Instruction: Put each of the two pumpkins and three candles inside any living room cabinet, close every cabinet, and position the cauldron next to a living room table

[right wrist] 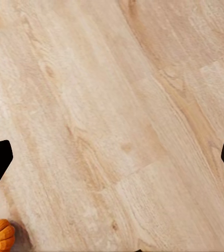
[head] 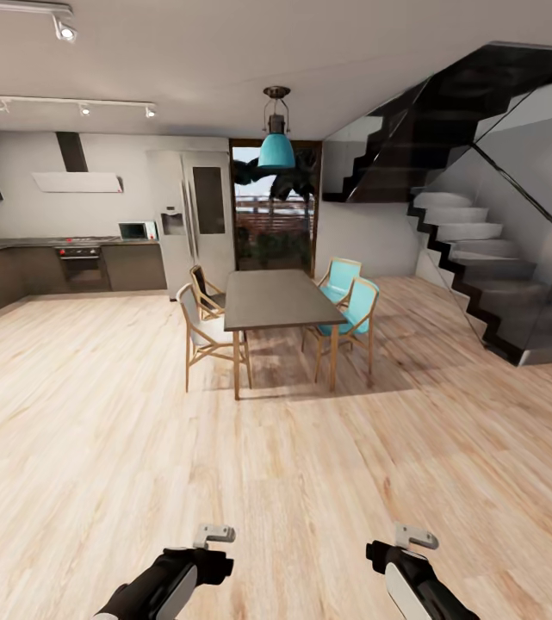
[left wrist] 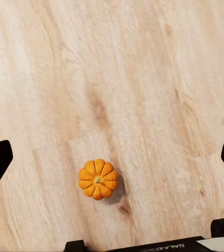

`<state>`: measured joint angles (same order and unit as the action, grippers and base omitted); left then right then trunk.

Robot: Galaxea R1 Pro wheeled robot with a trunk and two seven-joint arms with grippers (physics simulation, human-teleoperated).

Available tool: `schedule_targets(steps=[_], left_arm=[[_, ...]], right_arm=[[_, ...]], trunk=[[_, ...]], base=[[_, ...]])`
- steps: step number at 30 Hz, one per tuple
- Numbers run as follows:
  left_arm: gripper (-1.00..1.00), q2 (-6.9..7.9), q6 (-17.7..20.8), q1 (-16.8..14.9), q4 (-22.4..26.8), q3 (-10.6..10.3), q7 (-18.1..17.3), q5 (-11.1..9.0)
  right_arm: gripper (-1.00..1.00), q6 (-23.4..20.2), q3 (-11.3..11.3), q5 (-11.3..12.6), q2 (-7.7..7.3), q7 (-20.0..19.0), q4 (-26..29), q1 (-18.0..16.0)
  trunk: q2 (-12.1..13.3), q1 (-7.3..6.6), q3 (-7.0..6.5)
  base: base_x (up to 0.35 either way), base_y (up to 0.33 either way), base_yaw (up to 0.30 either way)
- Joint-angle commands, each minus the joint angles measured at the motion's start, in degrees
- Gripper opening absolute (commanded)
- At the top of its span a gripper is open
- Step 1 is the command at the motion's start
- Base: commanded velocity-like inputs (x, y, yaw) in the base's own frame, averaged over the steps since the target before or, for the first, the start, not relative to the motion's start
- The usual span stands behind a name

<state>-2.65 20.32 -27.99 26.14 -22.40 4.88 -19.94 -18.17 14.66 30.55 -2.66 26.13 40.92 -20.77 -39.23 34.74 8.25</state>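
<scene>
Both arms hang low over the wood floor (head: 95, 430). The left gripper (left wrist: 112, 157) is released, its fingers spread wide with nothing between them; a pumpkin (left wrist: 98, 179) sits upright on the floor beneath it, untouched. The right gripper (right wrist: 112, 157) is likewise spread and empty, with a pumpkin (right wrist: 0, 234) at the edge of its view. Ahead stand a dining table (head: 276, 298), chairs (head: 202, 331) and stairs (head: 482, 258).
</scene>
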Motion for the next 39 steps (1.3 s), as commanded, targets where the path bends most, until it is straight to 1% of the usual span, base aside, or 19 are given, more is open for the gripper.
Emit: schedule_targets(steps=[1,3,7,10,17,22,24,27,28,30,32,33,34,35,36,38,39], left_arm=[[1.0,0.06,0.21,-0.05,0.14,-0.47,0.47,-1.01],[1.0,0.05,0.19,-0.05,0.2,-0.54,0.39,-1.81],[1.0,0.09,0.18,-0.05,0.37,-0.61,0.26,-2.43],[1.0,0.09,0.19,-0.05,0.42,-0.62,0.24,-2.56],[1.0,0.12,0.26,-0.05,0.51,-0.59,0.29,-2.66],[1.0,0.17,0.15,0.04,0.23,-0.38,0.28,-2.89],[1.0,0.27,-0.15,0.21,0.19,-0.35,0.25,-3.68],[1.0,0.45,-0.42,0.39,0.11,-0.42,0.18,-6.04],[1.0,0.49,-0.44,0.41,0.08,-0.42,0.15,-6.43],[1.0,0.57,-0.7,0.45,0.01,-0.44,0.09,-8.0],[1.0,0.59,-0.96,0.46,-0.02,-0.44,0.07,-8.96],[1.0,0.6,-1.34,0.45,-0.47,-0.42,0.06,-10.17],[1.0,0.61,-1.6,0.44,-0.96,-0.41,0.06,-10.83],[1.0,0.6,-2.29,0.42,-2.4,-0.39,0.05,-11.98],[1.0,0.61,-2.73,0.4,-3.35,-0.39,0.05,-12.42],[1.0,0.62,-4.59,0.23,-6.95,-0.37,0.08,-13.45],[1.0,0.64,-4.94,0.19,-7.59,-0.37,0.11,-13.61]], right_arm=[[1.0,-0.22,0.37,0.43,-0.1,0.5,0.09,-0.05],[1.0,-0.21,0.37,0.44,-0.13,0.5,0.07,-0.06],[1.0,-0.2,0.32,0.45,-0.14,0.5,0.04,-0.06],[1.0,-0.2,0.3,0.46,-0.2,0.5,0.04,-0.06],[1.0,-0.05,0.29,0.48,-0.35,0.37,0.04,-0.06],[1.0,-0.07,0.28,0.47,-0.24,0.34,0.04,-0.04],[1.0,-0.09,0.28,0.47,-0.31,0.29,0.04,-0.05],[1.0,-0.1,0.28,0.47,-0.33,0.26,0.05,-0.04],[1.0,-0.11,0.3,0.47,-0.31,0.25,0.07,-0.05],[1.0,-0.11,0.3,0.49,-0.23,0.25,0.1,-0.06],[1.0,-0.11,0.31,0.5,-0.2,0.24,0.11,-0.06],[1.0,-0.11,0.33,0.52,-0.2,0.24,0.11,-0.04],[1.0,-0.11,0.34,0.53,-0.21,0.24,0.12,-0.03],[1.0,-0.11,0.35,0.54,-0.22,0.21,0.12,-0.01],[1.0,-0.11,0.35,0.54,-0.22,0.11,0.12,0.0],[1.0,-0.11,0.36,0.5,-0.29,-1.13,0.12,0.01],[1.0,-0.11,0.36,0.49,-0.32,-1.58,0.12,0.02]], trunk=[[-0.08,0.02,0.1],[-0.08,0.02,0.1],[-0.08,0.02,0.1],[-1.28,0.68,0.64],[-1.28,0.68,0.64],[-3.29,1.78,1.53],[-4.09,2.22,1.89],[-5.29,2.88,2.43],[-5.69,3.1,2.61],[-6.5,3.54,2.97],[-7.3,3.97,3.33],[-7.7,4.19,3.51],[-8.1,4.41,3.69],[-8.5,4.63,3.87],[-8.9,4.85,4.05],[-9.7,5.29,4.41],[-10.11,5.51,4.59]], base=[[0.04,-0.003,0.0],[0.026,-0.002,0.0],[0.01,-0.001,0.0],[0.003,0.0,0.0],[0.0,0.0,0.0],[0.0,0.0,0.0],[0.0,0.0,0.0],[0.0,0.0,0.0],[0.0,0.0,0.0],[0.0,0.0,0.0],[0.0,0.0,0.0],[0.0,0.0,0.0],[0.0,0.0,0.0],[0.0,0.0,0.0],[0.0,0.0,0.0],[0.0,0.0,0.0],[0.0,0.0,0.0]])
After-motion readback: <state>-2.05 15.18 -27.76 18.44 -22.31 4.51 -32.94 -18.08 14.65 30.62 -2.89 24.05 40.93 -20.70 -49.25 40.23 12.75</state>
